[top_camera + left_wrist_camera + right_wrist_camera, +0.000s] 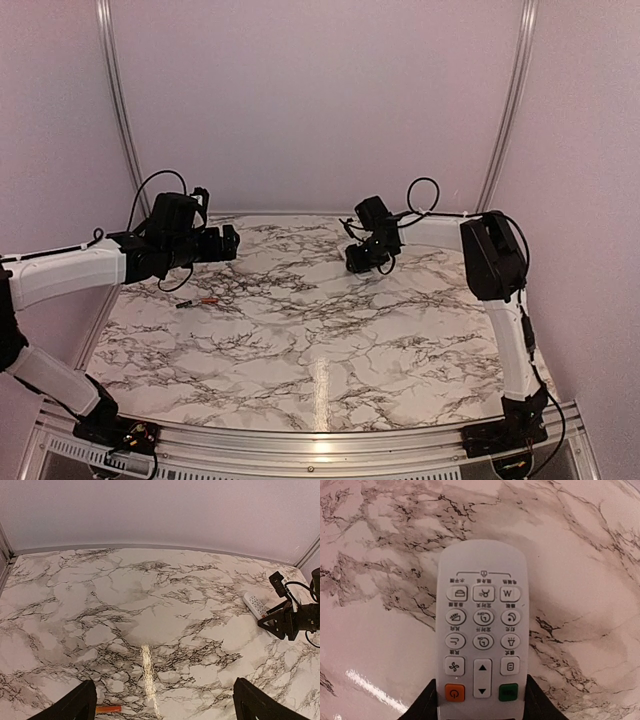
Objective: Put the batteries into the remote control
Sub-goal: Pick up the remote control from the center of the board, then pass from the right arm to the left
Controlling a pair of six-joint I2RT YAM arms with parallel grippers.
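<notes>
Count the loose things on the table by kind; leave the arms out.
remote control: 1
battery: 2 in view, one partly hidden behind a left finger
Total: 3

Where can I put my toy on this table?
The middle and near edge of the table are bare, between the batteries on the left and the remote control at the back. Crowded there: the right end effector grips it.

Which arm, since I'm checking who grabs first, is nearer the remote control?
Right. The right gripper has its jaws flanking the remote control; the left gripper hangs far off, across the table.
</notes>
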